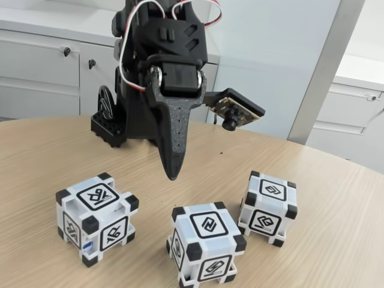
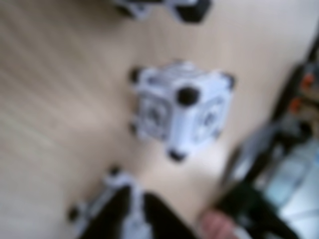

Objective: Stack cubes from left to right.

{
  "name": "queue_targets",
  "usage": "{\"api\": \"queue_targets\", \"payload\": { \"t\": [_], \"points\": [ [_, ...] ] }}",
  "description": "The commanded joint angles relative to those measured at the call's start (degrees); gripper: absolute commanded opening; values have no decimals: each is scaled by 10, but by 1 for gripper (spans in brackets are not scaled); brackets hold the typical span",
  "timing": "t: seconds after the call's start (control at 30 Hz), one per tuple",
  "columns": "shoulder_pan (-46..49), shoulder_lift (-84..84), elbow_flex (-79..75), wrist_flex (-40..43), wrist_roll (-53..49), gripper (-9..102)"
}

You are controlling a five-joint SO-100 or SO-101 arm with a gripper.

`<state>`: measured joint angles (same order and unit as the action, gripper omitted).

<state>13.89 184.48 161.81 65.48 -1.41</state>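
from where i'm sitting at the controls, the fixed view is showing three white translucent plastic cubes with black corner blocks and black-framed glyph markers, all resting apart from one another on the pale wood-grain round table (image 1: 48, 150). nearest the camera, the middle cube (image 1: 206, 243) is sitting at the bottom edge of the picture. the left cube (image 1: 96, 217) is standing a little further back, well apart from it, and the right cube (image 1: 269, 207) is sitting just beyond and to the right of the middle one, with a narrow gap between them. none is stacked on another.

behind the cubes, the black speckled two-finger gripper (image 1: 173, 174) is hanging point-down above bare table, between the left and middle cubes and a little behind them. it is touching nothing and holding nothing; the fingers are showing as one tapered point, so they are looking closed or nearly so, and i cannot tell more than that. the small wrist camera board (image 1: 233, 111) is sticking out to its right. further back, the black arm base (image 1: 111, 126) is sitting on the table, and beyond it white cabinets (image 1: 42, 72) are lining the wall.

the wrist view is badly blurred: i'm making out one cube (image 2: 182, 114) mid-frame on the table, part of another (image 2: 164, 7) at the top edge, and a third (image 2: 99, 209) at the bottom beside a dark finger (image 2: 129, 219).
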Motion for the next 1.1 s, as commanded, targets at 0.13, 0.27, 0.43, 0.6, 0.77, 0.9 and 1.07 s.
{"api": "queue_targets", "payload": {
  "t": [0.13,0.27,0.43,0.6,0.77,0.9,1.07],
  "points": [
    [-4,25,-3,-2,-11,0],
    [-4,18,-11,-2,-50,0],
    [-4,14,-38,1,-57,0],
    [-4,-4,-119,46,-47,0],
    [-4,-158,-241,80,-35,0],
    [-5,-328,-384,82,-24,0],
    [-5,-495,-571,83,-63,3]
  ]
}}
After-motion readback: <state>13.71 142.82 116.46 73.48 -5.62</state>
